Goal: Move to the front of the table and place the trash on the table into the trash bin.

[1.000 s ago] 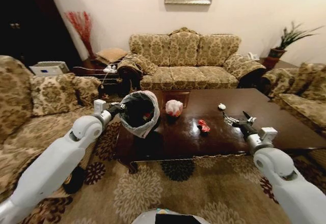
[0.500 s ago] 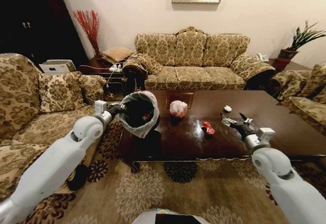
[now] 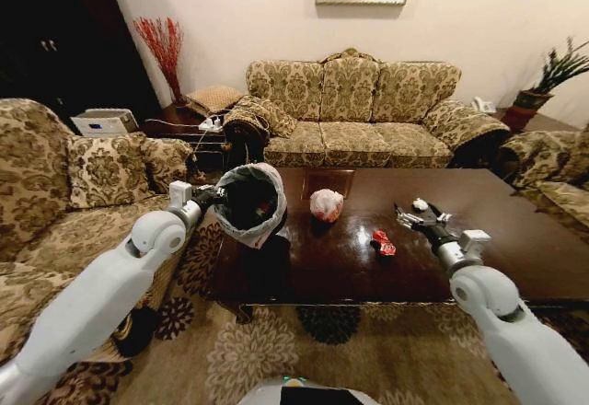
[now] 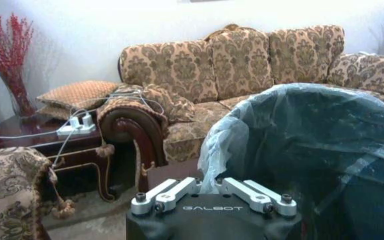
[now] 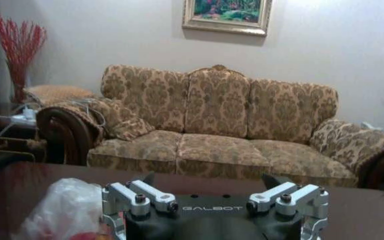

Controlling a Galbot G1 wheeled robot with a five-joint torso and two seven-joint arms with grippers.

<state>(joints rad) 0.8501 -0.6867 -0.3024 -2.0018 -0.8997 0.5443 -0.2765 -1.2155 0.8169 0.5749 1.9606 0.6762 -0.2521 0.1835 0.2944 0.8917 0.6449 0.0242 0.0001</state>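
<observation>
My left gripper (image 3: 213, 197) is shut on the rim of the black trash bin (image 3: 251, 204), holding it tilted at the left end of the dark brown table (image 3: 479, 262). Its grey-white liner (image 4: 299, 145) hangs right past the left gripper (image 4: 212, 192). Something small and reddish lies inside the bin. On the table, a white-and-red bag bundle (image 3: 326, 204) sits mid-top with a red wrapper (image 3: 382, 242) to its right. A tiny white paper wad (image 3: 421, 204) lies at the tips of my open right gripper (image 3: 411, 214). The right wrist view has the bundle (image 5: 65, 210) beside that gripper (image 5: 209, 182).
A patterned sofa (image 3: 354, 115) stands behind the table and another (image 3: 64, 184) to the left. An armchair (image 3: 557, 170) flanks the right side. A side table with cables (image 3: 198, 129) sits in the back left corner. Patterned rug (image 3: 304, 350) covers the floor before me.
The whole head view has shifted, so the camera moved. The right gripper now sits close to the paper wad, where before it hung short of it. The left gripper still holds the bin.
</observation>
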